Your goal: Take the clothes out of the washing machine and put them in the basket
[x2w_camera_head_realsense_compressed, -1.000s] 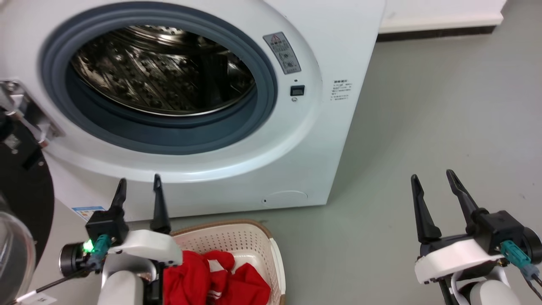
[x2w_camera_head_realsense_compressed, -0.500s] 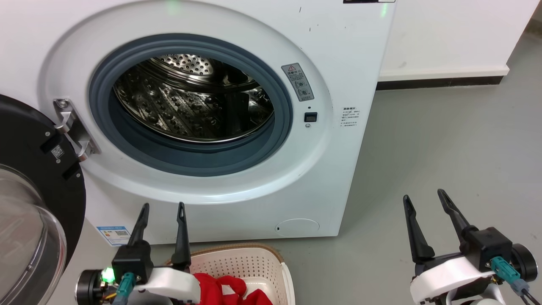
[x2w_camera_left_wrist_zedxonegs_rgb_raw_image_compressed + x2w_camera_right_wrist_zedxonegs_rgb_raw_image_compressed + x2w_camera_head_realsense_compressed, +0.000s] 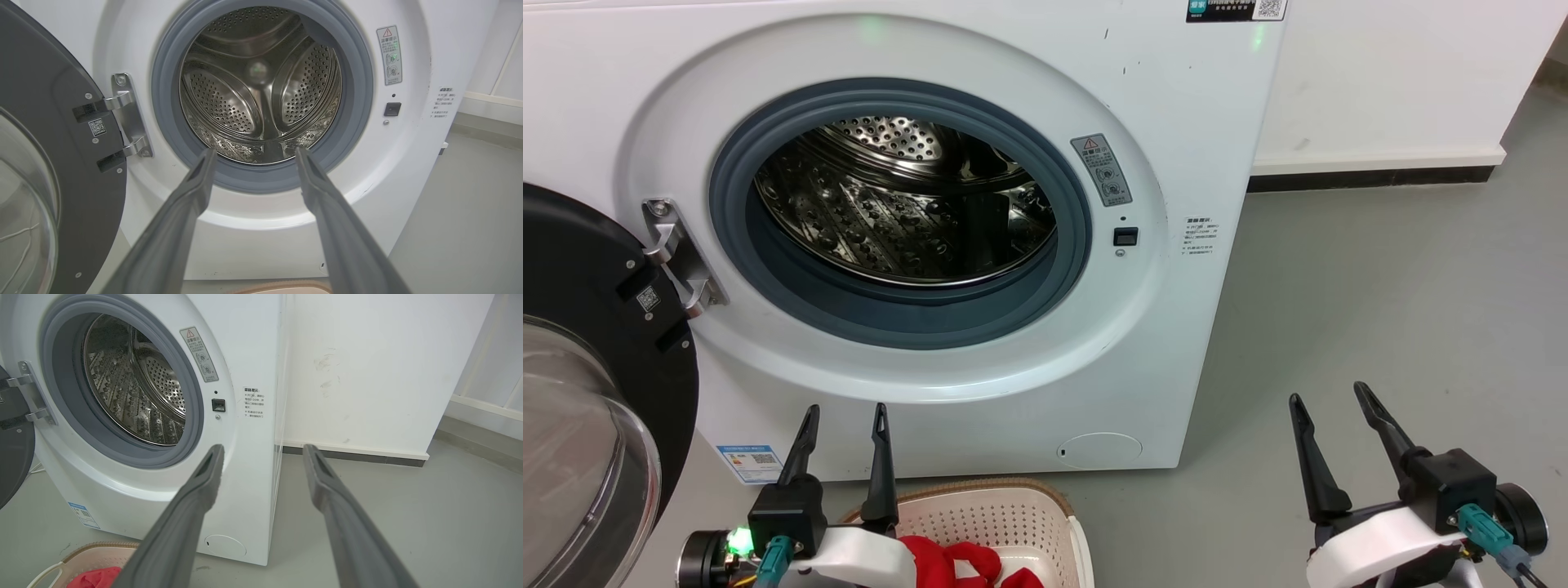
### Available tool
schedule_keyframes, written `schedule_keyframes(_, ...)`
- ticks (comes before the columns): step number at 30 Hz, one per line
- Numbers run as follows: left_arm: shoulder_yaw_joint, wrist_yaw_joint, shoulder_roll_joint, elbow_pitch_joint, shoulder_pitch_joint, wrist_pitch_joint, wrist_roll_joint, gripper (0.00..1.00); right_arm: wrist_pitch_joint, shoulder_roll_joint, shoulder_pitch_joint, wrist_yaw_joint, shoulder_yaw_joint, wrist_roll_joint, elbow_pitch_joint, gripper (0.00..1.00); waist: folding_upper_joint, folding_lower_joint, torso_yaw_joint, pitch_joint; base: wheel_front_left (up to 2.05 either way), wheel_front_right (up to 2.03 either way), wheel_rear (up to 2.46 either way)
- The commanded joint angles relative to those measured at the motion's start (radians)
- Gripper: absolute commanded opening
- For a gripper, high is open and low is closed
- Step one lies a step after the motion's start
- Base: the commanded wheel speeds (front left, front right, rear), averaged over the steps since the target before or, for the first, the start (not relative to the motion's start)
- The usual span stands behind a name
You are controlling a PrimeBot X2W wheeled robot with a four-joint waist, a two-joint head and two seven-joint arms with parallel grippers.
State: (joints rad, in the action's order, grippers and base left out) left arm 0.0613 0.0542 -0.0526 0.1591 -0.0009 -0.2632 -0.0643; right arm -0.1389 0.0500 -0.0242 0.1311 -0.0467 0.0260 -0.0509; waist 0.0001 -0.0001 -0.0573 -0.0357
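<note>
Now your dark-fingered left gripper [image 3: 845, 408] and right gripper [image 3: 1327, 392] stand spread before the large white washing machine [image 3: 1176, 122]; soft red clothes [image 3: 956, 563] lie in the cream perforated basket [image 3: 988, 523] at its foot

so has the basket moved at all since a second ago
No. The basket still sits at the washing machine's foot, just left of its round cap; the head camera shifted, not it.
</note>
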Motion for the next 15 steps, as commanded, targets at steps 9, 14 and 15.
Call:
schedule_keyframes(9,-0.006,0.011,-0.005,-0.001,-0.009,-0.002,-0.009,1.0,0.004,0.0,-0.014,-0.001,-0.008,0.009,0.001,1.0,-0.0001,0.0001,-0.006,0.003,0.0,0.0,0.0)
schedule_keyframes(14,-0.008,0.005,-0.006,0.006,-0.011,-0.002,-0.022,1.0,0.003,0.0,-0.011,-0.001,-0.009,0.013,-0.004,1.0,-0.0001,0.0001,-0.007,0.004,0.0,0.0,0.0)
schedule_keyframes(15,-0.006,0.006,-0.002,0.007,-0.002,0.0,-0.021,0.0,0.006,0.0,-0.005,0.0,-0.009,0.008,-0.005,0.0,-0.0001,0.0001,-0.007,0.004,0.0,0.0,0.0)
